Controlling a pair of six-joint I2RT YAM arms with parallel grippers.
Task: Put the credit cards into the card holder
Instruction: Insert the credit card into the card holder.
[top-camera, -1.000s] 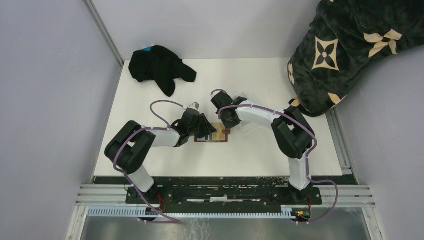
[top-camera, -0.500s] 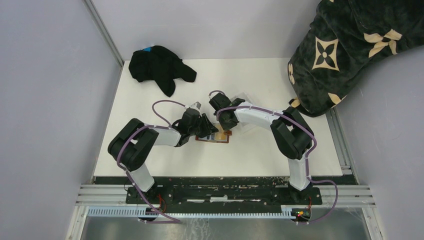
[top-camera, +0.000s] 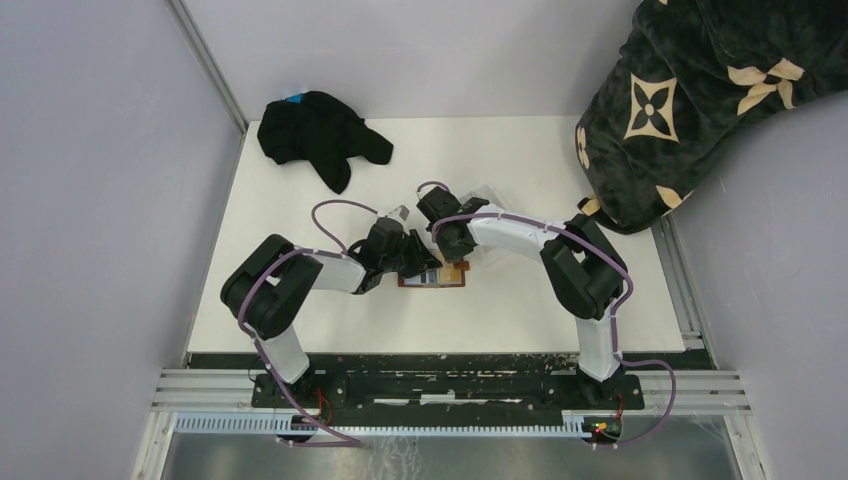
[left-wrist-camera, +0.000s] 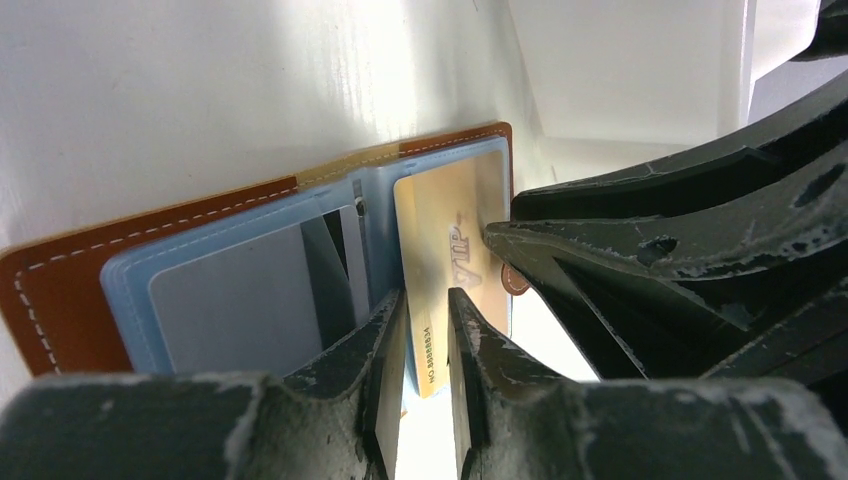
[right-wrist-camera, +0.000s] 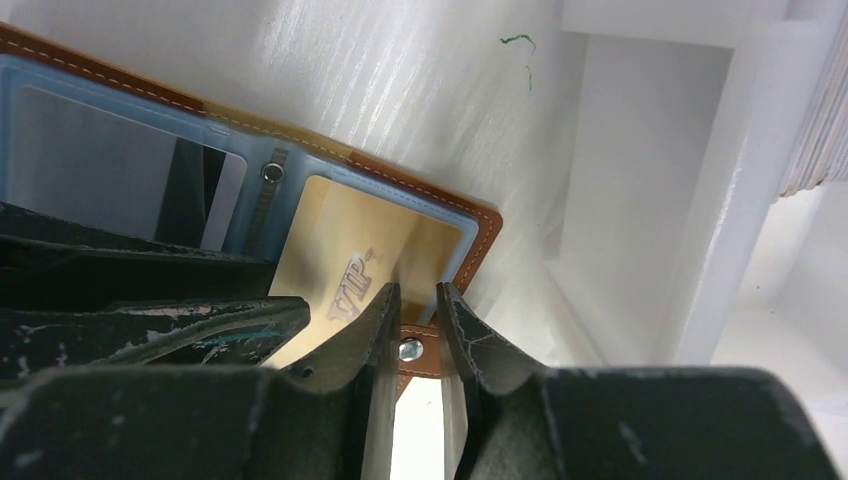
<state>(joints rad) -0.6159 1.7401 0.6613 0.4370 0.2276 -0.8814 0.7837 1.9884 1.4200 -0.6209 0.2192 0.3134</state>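
Both grippers meet over the open card holder.

Top view: the card holder (top-camera: 441, 281) lies open on the white table (top-camera: 560, 290), with the left gripper (top-camera: 409, 259) and right gripper (top-camera: 448, 251) bent over it from either side. Left wrist: the fingers are set narrow over the near end of a gold card (left-wrist-camera: 447, 240) lying in a blue sleeve (left-wrist-camera: 378, 225); whether they grip it cannot be told. Right wrist: the fingers are narrow, with the snap tab (right-wrist-camera: 409, 352) between them; whether it is pinched cannot be told.
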